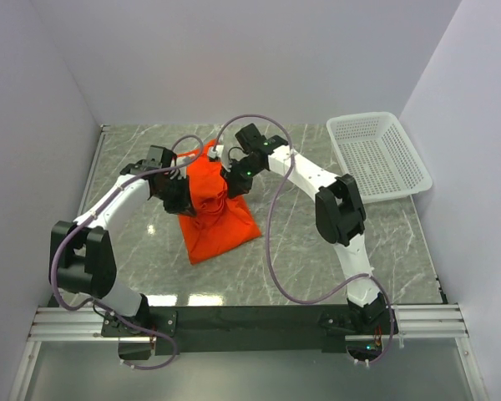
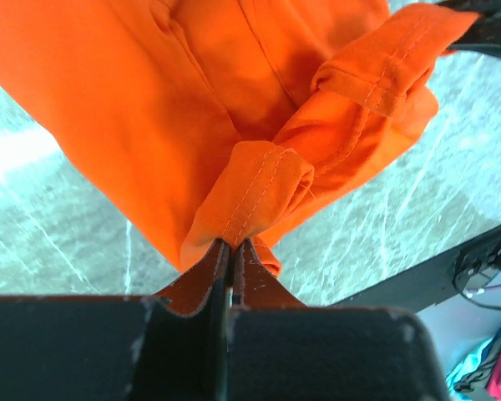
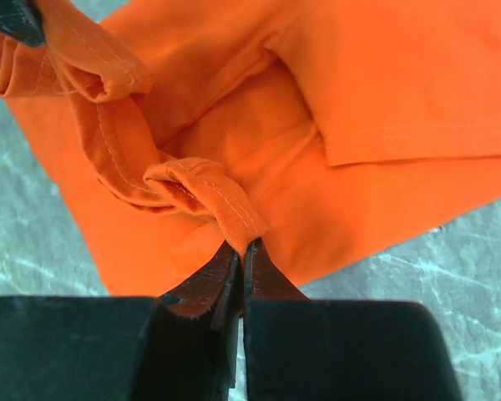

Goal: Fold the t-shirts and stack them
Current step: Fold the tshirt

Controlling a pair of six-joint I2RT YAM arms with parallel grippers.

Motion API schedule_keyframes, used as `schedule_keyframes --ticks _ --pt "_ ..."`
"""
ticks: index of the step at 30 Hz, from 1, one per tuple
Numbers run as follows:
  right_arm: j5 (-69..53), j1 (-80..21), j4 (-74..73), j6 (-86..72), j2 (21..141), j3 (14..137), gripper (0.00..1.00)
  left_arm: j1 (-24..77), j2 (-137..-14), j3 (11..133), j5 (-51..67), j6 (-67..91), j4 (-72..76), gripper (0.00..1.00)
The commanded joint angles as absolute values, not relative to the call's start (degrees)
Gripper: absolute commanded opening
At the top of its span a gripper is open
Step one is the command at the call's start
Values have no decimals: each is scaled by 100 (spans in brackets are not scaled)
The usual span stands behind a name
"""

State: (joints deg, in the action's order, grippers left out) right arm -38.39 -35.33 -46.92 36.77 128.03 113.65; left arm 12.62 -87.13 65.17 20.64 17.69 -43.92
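Left fingers [image 2: 202,282] clamp shut on a stitched hem of the orange shirt [image 1: 221,225]; right fingers [image 3: 204,284] pinch another fold of the same edge. Between them the cloth bunches, its near part spread flat on the table [image 1: 384,242]. White basket [image 1: 380,154] sits at far right.

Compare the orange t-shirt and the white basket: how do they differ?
The orange t-shirt is soft, crumpled cloth; the white basket is stiff, with a mesh of holes. The t-shirt lies mid-table; the basket sits at the far right corner. The left gripper and the right gripper each pinch a stitched hem of the t-shirt; nothing touches the basket. Both rest on the marble table.
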Motion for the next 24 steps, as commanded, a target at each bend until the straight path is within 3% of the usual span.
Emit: schedule_keyframes --ticks 1,24 --pt "-3577 -3489 -4272 3147 12919 11733 0 1152 -8859 6829 2039 1679 -4158 1" --pt "-2812 -3480 -3788 2118 13491 12401 0 791 -9694 7268 1468 1784 -3744 1"
